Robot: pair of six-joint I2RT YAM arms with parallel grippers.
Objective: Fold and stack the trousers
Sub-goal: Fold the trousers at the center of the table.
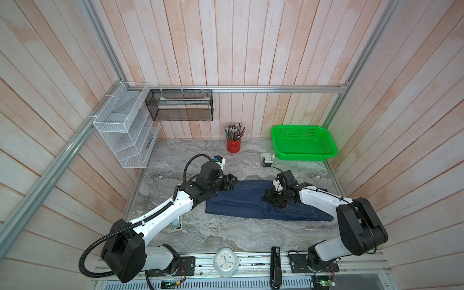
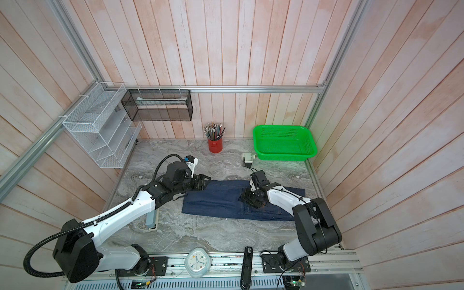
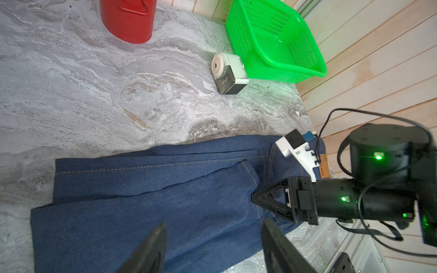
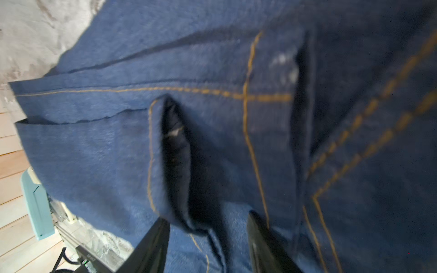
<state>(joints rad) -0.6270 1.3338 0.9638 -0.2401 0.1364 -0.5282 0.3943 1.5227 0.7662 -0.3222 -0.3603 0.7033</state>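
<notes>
The trousers [image 1: 241, 203] [image 2: 216, 203] are dark blue jeans lying folded in a long flat band across the middle of the marble table. My left gripper [image 1: 232, 182] [image 2: 204, 182] hovers at their far left corner; in its wrist view it [image 3: 212, 236] is open over the denim [image 3: 142, 193] with nothing pinched. My right gripper [image 1: 267, 197] [image 2: 244, 197] sits low over the right half, near the seam. It [image 4: 208, 236] is open, fingers apart on either side of a loose hem fold [image 4: 175, 165]. A tan waistband patch [image 3: 325, 169] peeks out behind the right wrist.
A green basket [image 1: 303, 143] stands at the back right, with a small pencil sharpener [image 1: 266, 159] beside it. A red pot of pencils [image 1: 233, 145] is at the back centre. Wire racks [image 1: 125, 130] hang on the left wall. A clock [image 1: 226, 261] and a black device [image 1: 275, 266] lie along the front rail.
</notes>
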